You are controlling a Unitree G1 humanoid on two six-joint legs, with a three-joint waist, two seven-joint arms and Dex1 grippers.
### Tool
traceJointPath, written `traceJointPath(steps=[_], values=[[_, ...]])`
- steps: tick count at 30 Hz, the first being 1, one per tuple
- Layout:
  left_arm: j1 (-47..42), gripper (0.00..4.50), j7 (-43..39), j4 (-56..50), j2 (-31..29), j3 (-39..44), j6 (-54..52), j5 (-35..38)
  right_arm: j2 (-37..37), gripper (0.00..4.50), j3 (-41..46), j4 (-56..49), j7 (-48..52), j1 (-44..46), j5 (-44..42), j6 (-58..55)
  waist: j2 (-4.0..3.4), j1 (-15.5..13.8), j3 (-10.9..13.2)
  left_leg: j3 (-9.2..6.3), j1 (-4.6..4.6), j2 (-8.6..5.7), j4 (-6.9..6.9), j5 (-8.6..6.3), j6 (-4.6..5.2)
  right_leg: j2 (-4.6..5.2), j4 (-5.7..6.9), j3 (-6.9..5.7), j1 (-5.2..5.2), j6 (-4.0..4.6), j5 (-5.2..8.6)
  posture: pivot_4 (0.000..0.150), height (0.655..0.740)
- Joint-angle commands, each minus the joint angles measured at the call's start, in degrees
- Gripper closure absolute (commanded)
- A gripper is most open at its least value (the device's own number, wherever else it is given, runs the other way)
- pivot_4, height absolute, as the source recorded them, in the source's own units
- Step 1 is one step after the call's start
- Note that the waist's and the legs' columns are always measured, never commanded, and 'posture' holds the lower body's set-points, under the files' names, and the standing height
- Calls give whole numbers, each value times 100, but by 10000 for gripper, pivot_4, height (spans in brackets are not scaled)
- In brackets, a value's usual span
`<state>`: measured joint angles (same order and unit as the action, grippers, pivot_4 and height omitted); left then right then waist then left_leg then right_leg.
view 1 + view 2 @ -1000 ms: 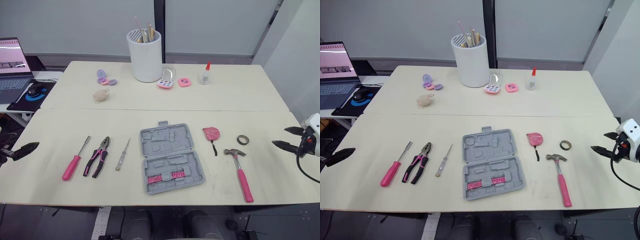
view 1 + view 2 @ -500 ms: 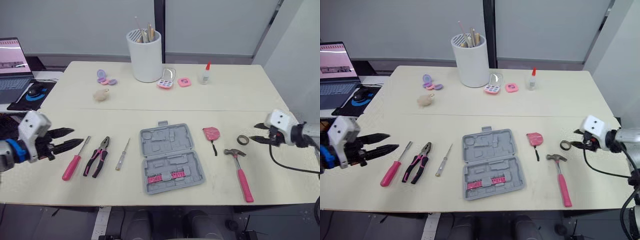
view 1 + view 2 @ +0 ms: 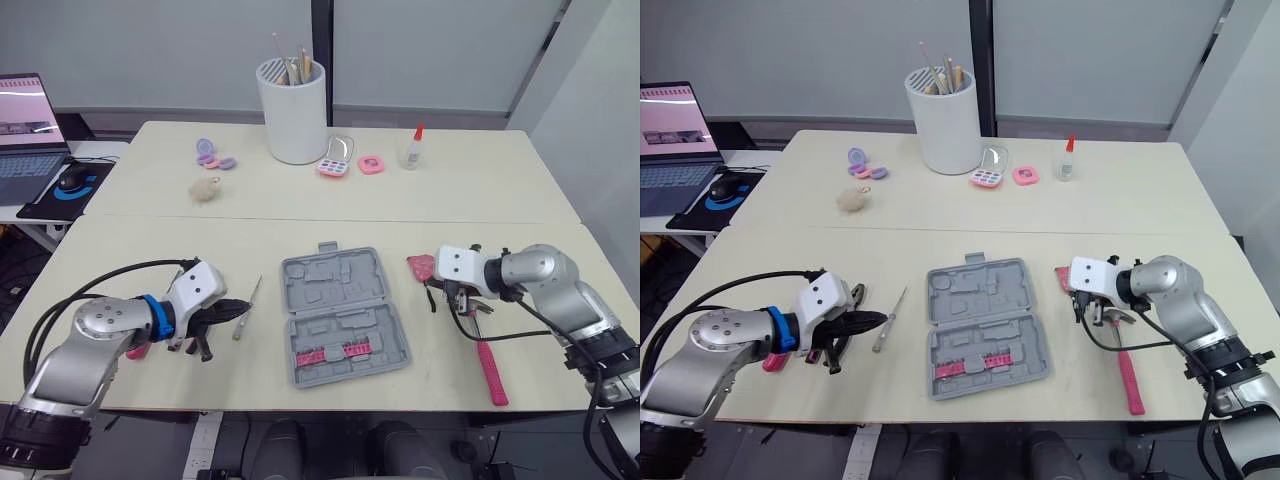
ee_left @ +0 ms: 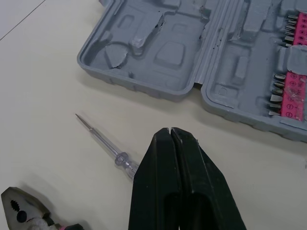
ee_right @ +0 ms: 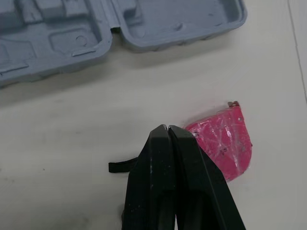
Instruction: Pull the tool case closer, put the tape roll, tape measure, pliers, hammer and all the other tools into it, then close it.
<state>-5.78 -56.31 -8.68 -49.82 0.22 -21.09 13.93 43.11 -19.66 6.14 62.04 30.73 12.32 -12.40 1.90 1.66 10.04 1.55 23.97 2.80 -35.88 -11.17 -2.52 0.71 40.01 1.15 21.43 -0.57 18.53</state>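
I judge the task barely begun: the tool case [image 3: 342, 317] lies open mid-worktop [image 3: 300, 230], with the tape measure [image 5: 225, 139], hammer [image 3: 488, 362] and thin screwdriver [image 4: 103, 141] all outside it. The left pincer [image 4: 171, 129], clenched and empty, hovers beside the screwdriver. The right pincer [image 5: 168, 127], clenched and empty, hovers beside the tape measure.

Tool case [image 3: 985, 318] lies open mid-table, pink bits in the near half. My L gripper [image 3: 872, 320] sits low just L of it, fingers pressed together, tips by the thin screwdriver [image 3: 887, 320]; pliers [image 3: 835, 345] & pink screwdriver handle [image 3: 773, 360] partly under that arm. My R gripper [image 3: 1083, 305] is down beside the pink tape measure [image 3: 1064, 277], R of the case. Hammer [image 3: 1125, 360] just past it, handle toward me
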Motion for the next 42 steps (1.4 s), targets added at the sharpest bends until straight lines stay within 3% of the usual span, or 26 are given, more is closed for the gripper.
traceJointPath(steps=[1,21,42], values=[[-104,45000,95,61,106,-246,184,-282,-111,44836,-149,-38,-94,172,215,104,0,4,0,0,-1,0,0,0,0,0,0,0,1,0,0,1500,7400],[-699,45000,367,860,903,-1282,367,-1242,-943,44836,-823,1255,-295,646,886,674,0,5,0,-9,0,0,-7,0,0,-45,3,1,-1,0,0,1500,7400],[-1239,45000,217,1224,1382,-1640,525,-1553,-1364,44836,-1070,333,91,432,932,518,0,-2,0,-21,-2,1,-7,0,0,-47,5,0,-2,1,-1,1500,7400]])
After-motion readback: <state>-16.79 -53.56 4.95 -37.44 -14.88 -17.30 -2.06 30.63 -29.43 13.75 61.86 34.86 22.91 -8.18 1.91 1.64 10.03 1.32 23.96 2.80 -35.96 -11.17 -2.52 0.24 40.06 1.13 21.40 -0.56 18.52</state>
